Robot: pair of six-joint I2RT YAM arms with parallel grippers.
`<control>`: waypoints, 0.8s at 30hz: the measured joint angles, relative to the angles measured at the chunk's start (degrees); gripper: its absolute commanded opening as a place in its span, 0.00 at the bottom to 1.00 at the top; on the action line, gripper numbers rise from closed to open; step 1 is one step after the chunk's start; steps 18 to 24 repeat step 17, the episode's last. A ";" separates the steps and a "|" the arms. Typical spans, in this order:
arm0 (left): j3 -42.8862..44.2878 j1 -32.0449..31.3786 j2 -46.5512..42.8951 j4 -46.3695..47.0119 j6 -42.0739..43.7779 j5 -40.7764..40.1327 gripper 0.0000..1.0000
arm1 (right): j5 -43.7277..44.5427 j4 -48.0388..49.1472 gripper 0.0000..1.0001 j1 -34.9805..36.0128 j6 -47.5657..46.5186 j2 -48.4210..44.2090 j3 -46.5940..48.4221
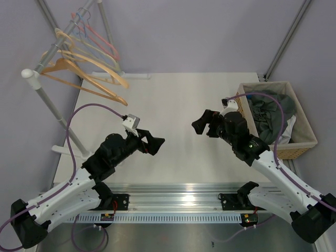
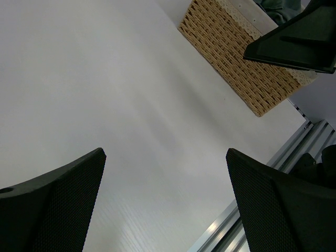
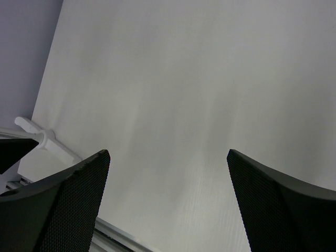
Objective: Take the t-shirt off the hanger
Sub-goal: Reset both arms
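Over the white table (image 1: 173,100), the left gripper (image 1: 156,144) is held above the left-centre of the surface, its jaws spread as wide as they are seen to go. Nothing is gripped or touched. In the left wrist view only bare tabletop is seen between the black textured fingers (image 2: 63,205).

The right gripper (image 1: 203,124) is held over the right-centre of the table, facing the left one, with a clear gap between the two. Its jaws are likewise spread wide, with nothing held. Only plain table surface shows between its fingers (image 3: 278,205).

At the far left, wooden hangers (image 1: 89,73) are hung bare on a metal rack (image 1: 52,50), well apart from both grippers.

At the right edge, crumpled grey-green clothing (image 1: 268,118) is heaped inside a wicker basket (image 1: 304,137), just beside the right arm. Single garments cannot be told apart.
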 measured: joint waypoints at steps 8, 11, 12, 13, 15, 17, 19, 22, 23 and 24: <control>0.00 0.00 0.00 0.07 0.35 0.24 0.99 | 0.09 1.31 1.00 0.00 -0.72 -1.03 -0.33; 0.00 0.00 0.00 0.07 0.37 0.22 0.99 | 0.04 1.73 0.99 0.00 -0.85 -1.03 -0.52; 0.00 0.00 0.00 0.07 0.37 0.22 0.99 | 0.02 1.86 1.00 0.00 -0.87 -1.01 -0.59; 0.00 0.00 0.00 0.07 0.39 0.17 0.99 | -0.02 1.92 1.00 0.00 -0.87 -0.98 -0.61; 0.00 0.00 0.00 0.07 0.46 0.02 0.99 | -0.37 2.10 1.00 0.02 -0.90 -0.90 -0.63; 0.00 0.00 0.00 0.07 0.59 -0.07 0.99 | -1.01 3.08 1.00 0.02 -0.90 -0.68 -0.81; 0.00 0.00 0.00 0.07 0.59 -0.07 0.99 | -1.01 3.08 1.00 0.02 -0.90 -0.68 -0.81; 0.00 0.00 0.00 0.07 0.59 -0.07 0.99 | -1.01 3.08 1.00 0.02 -0.90 -0.68 -0.81; 0.00 0.00 0.00 0.07 0.59 -0.07 0.99 | -1.01 3.08 1.00 0.02 -0.90 -0.68 -0.81; 0.00 0.00 0.00 0.07 0.59 -0.07 0.99 | -1.01 3.08 1.00 0.02 -0.90 -0.68 -0.81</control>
